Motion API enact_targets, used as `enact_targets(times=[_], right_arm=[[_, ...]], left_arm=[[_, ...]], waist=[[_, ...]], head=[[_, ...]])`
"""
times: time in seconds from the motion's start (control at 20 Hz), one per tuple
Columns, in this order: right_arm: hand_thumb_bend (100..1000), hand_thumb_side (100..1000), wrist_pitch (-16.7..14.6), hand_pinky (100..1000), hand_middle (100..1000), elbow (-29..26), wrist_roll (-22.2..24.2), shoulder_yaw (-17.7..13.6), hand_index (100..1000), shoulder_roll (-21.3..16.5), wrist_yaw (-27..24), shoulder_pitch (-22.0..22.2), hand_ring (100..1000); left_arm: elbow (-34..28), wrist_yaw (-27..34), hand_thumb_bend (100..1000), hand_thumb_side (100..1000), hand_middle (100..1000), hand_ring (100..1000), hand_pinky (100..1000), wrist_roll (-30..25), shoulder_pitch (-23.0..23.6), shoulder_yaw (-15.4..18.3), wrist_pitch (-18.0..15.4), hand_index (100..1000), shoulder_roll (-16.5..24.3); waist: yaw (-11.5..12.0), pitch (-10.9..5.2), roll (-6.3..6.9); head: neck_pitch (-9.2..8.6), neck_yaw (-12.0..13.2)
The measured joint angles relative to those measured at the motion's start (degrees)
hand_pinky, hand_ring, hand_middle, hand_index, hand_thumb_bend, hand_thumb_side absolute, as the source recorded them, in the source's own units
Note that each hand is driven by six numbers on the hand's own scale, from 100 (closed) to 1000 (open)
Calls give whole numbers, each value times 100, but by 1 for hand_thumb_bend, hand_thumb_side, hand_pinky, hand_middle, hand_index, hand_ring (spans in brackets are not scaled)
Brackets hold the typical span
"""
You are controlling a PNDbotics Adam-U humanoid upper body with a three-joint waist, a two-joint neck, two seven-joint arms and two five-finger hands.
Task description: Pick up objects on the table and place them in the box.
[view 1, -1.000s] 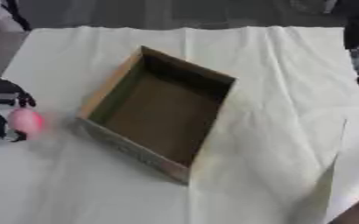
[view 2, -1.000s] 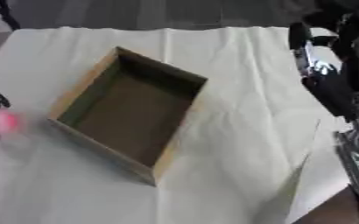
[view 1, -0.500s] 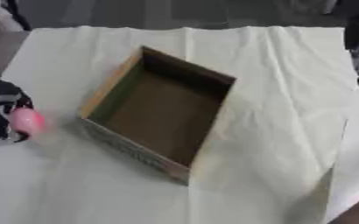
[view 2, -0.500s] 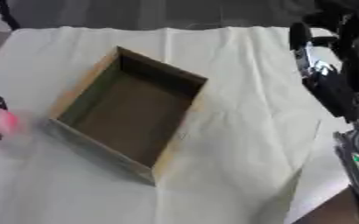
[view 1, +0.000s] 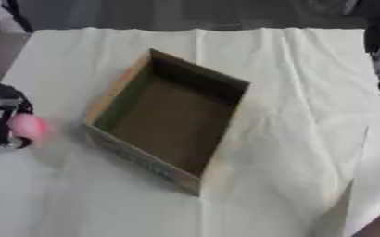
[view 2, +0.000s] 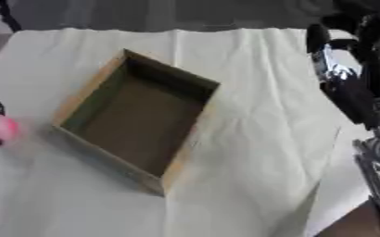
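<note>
- Pink object: a small rounded thing at the table's left edge, left of the box and apart from it; we cannot make out what it is.
- Our left hand has its black fingers curled around the pink object and holds it just above or on the cloth; we cannot tell which.
- Box: an open cardboard box set askew in the middle of the table, one corner pointing toward us; its dark inside shows nothing in it.
- Our right hand is up at the right side, well apart from the box; we see its black and silver parts, but we cannot tell whether the fingers are spread or curled.
- White cloth covers the table, wrinkled, with a fold running along its right edge.
</note>
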Motion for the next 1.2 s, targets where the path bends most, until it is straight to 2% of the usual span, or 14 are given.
enact_targets(times=[0.5,1.2], right_arm=[[344,702,0,689,692,0,0,-1,865,1,-1,0,815],[342,701,-6,690,692,0,-6,-30,866,7,-2,45,815]], left_arm=[[-47,274,100,100,599,545,521,23,4,31,233,680,0],[-449,430,100,142,584,528,508,84,29,140,427,649,58]], waist=[[0,0,-5],[15,-38,3]], head=[[-1,-2],[-1,-24]])
